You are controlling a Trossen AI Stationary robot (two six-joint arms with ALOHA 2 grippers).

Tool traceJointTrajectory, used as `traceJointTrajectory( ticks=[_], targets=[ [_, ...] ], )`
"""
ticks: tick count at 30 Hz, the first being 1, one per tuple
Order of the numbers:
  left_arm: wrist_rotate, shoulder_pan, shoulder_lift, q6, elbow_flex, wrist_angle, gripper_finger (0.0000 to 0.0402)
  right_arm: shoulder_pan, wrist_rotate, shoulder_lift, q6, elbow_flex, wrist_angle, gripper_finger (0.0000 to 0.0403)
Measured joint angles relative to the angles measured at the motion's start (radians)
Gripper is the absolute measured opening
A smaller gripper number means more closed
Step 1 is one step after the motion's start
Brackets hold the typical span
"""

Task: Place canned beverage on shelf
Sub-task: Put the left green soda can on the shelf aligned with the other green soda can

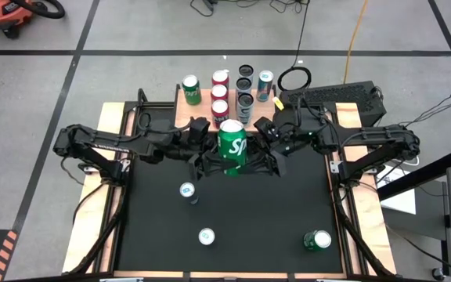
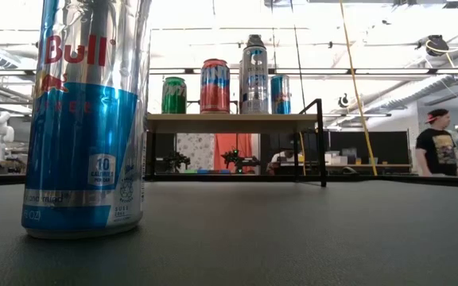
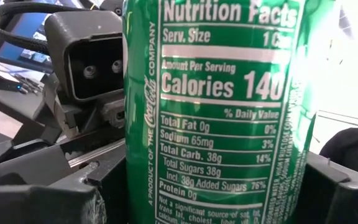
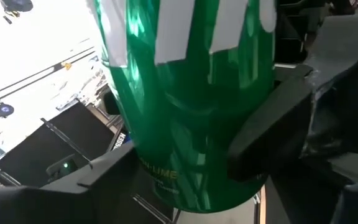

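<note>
A green soda can (image 1: 232,147) stands upright in the air over the black table (image 1: 288,211), just in front of the shelf (image 1: 203,110). My left gripper (image 1: 210,157) reaches it from the table's left and my right gripper (image 1: 261,157) from the right. The can fills the left wrist view (image 3: 222,112), with its nutrition label showing, and the right wrist view (image 4: 191,106). Each gripper has a finger on either side of it. The shelf (image 2: 229,121) carries several upright cans. Neither gripper appears in the low view. My left gripper pinches the can's side wall (image 3: 135,186) between its two fingers (image 3: 48,199), low on the can. The fingers come about level from the table's left. The can stands upright and clear of the table. My right gripper has its two fingers against opposite sides of the can's lower wall (image 4: 229,124), one finger (image 4: 260,143) lying on the green surface. It comes about level from the table's right. The can is upright between the fingers, clear of the table.
Two upright cans (image 1: 187,189) (image 1: 206,236) and an upright green can are on the table's near half. A tall Red Bull can (image 2: 86,119) stands close in the low view. A person (image 2: 436,143) stands in the room behind.
</note>
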State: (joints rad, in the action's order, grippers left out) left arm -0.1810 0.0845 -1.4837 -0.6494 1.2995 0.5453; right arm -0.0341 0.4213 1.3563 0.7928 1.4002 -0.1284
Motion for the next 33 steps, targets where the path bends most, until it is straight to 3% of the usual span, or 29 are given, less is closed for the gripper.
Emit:
traceJointTrajectory(
  ticks=[5,14,19,24,33],
  targets=[
    [0.0,0.001,-0.002,-0.001,0.0,0.0,0.0302,0.003,0.054,-0.005,-0.001,0.001,0.04,0.03],
    [-0.002,0.034,-0.002,-0.004,-0.002,0.067,0.0302,0.039,0.204,-0.069,-0.031,0.004,0.211,0.0365],
    [-0.006,0.056,-0.003,-0.003,-0.002,0.077,0.0302,0.068,0.202,-0.12,-0.13,0.001,0.335,0.0372],
    [-0.032,0.079,-0.005,-0.045,-0.002,0.07,0.0302,0.095,0.129,-0.183,-0.192,0.003,0.202,0.0372],
    [-0.059,0.095,-0.032,-0.053,-0.002,0.07,0.0302,0.106,0.16,-0.13,-0.153,0.003,-0.006,0.0381]
  ],
)
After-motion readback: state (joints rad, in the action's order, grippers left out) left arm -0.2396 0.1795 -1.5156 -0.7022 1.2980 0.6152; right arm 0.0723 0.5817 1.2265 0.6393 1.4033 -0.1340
